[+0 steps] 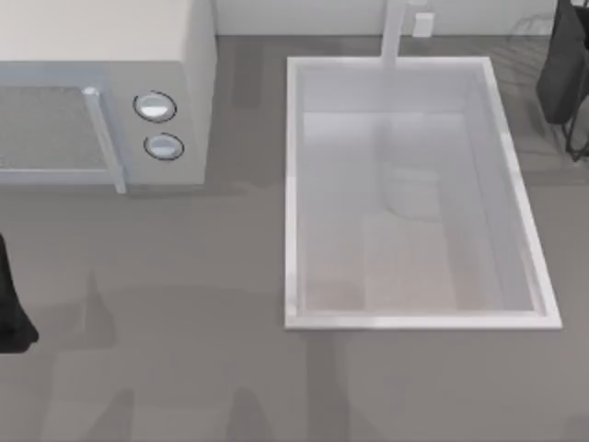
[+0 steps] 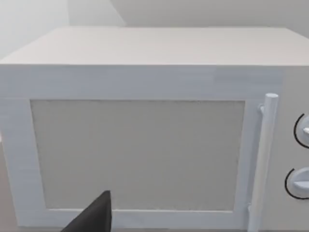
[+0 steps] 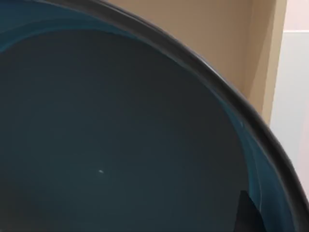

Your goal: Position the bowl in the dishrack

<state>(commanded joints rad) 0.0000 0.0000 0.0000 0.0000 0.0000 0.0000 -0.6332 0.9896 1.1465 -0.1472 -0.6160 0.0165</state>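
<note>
While the glossy blue-teal bowl (image 3: pixel 120 145) sits against the right wrist, grip untellable, the black wire dishrack (image 1: pixel 566 74) stands at two o'clock.

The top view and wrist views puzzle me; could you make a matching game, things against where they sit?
Things:
1. white box-shaped microwave with two round knobs
2. large white rectangular sink basin
3. thin black wire dishrack with a dark grey panel
4. glossy blue-teal round bowl

Places:
A. top view's far right corner
B. close before the right wrist camera
C. top view's far left
D. right of the table's middle

Pairs: 1-C, 2-D, 3-A, 4-B
</note>
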